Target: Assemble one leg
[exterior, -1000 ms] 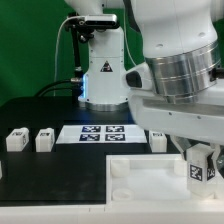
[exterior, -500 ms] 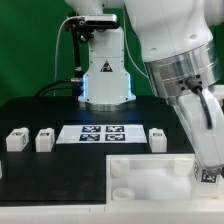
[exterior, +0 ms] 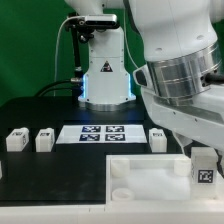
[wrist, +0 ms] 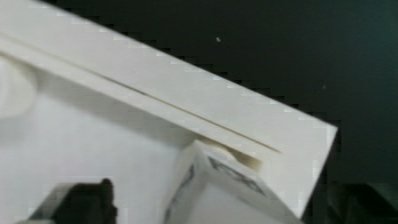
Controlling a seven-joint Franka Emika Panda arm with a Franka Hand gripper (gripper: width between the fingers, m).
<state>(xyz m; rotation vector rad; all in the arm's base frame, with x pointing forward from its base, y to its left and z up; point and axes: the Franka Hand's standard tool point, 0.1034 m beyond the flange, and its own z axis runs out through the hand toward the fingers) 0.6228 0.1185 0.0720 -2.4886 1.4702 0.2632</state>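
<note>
My gripper (exterior: 203, 160) is open around a leg (exterior: 204, 172), a small white block with a black-and-white tag facing the camera. The leg is at the exterior view's right corner of the large flat white square piece (exterior: 140, 178); I cannot tell if they touch. In the wrist view the leg (wrist: 235, 185) stands on or just over the white piece (wrist: 107, 120) near its edge, with a dark finger (wrist: 82, 203) beside it. Three more legs stand on the black table: two at the left (exterior: 15, 140) (exterior: 44, 140) and one at the right (exterior: 158, 138).
The marker board (exterior: 102, 133) lies flat at mid-table between the loose legs. The robot base (exterior: 103, 75) stands behind it. A round socket (exterior: 120, 172) shows at the white piece's left corner.
The wrist twisted, turning the held leg, then turned back; the gripper has let go of the leg at the white piece's right corner.
</note>
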